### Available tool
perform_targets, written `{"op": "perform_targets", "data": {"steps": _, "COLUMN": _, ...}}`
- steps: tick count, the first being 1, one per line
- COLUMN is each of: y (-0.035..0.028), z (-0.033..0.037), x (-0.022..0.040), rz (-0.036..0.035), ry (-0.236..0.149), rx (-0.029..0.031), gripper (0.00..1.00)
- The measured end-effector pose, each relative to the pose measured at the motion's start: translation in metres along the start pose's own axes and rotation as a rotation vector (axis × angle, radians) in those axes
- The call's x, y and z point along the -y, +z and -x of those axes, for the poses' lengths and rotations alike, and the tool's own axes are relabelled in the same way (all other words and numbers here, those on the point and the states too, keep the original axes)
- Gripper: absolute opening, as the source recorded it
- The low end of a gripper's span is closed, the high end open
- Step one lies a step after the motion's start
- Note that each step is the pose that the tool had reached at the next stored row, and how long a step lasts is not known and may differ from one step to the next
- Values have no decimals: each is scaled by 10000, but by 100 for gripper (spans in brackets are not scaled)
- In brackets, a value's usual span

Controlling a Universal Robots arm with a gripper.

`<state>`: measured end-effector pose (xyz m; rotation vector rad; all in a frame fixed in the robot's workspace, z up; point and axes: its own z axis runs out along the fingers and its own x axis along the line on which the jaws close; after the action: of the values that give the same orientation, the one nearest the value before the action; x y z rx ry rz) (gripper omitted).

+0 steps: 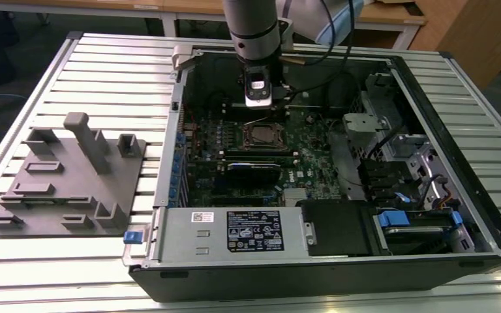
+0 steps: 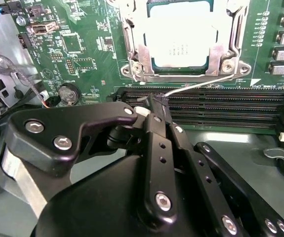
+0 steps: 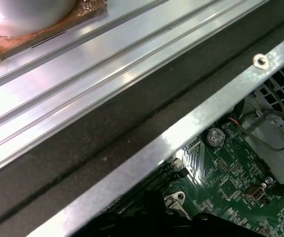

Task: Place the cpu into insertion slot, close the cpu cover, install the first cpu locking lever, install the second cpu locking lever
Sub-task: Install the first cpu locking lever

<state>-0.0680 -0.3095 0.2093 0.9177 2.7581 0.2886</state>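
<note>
In the second wrist view the silver-grey cpu (image 2: 181, 34) lies flat in the insertion slot (image 1: 266, 135). The silvery cpu cover (image 2: 137, 54) is folded down around it. A thin wire locking lever (image 2: 206, 83) runs along the socket's edge, and its free end meets my fingertips. My gripper (image 2: 155, 101) is shut, black fingers pressed together, tips against that lever end just over the black memory slots. In the exterior view the gripper (image 1: 259, 101) hangs inside the open case just beyond the socket.
Long black memory slots (image 2: 221, 106) lie under the fingertips. The black-labelled power supply box (image 1: 233, 231) fills the case's near side, and drive bays (image 1: 407, 176) stand at the exterior view's right. A grey fixture (image 1: 68, 176) sits on the slatted table. The case rim (image 3: 191, 128) runs close by.
</note>
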Motion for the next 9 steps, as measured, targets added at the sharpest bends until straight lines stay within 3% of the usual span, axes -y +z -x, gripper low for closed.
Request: {"op": "perform_targets", "data": {"steps": 9, "y": 45, "z": -6, "x": 12, "rz": -13, "ry": -6, "rx": 10, "gripper": 11}}
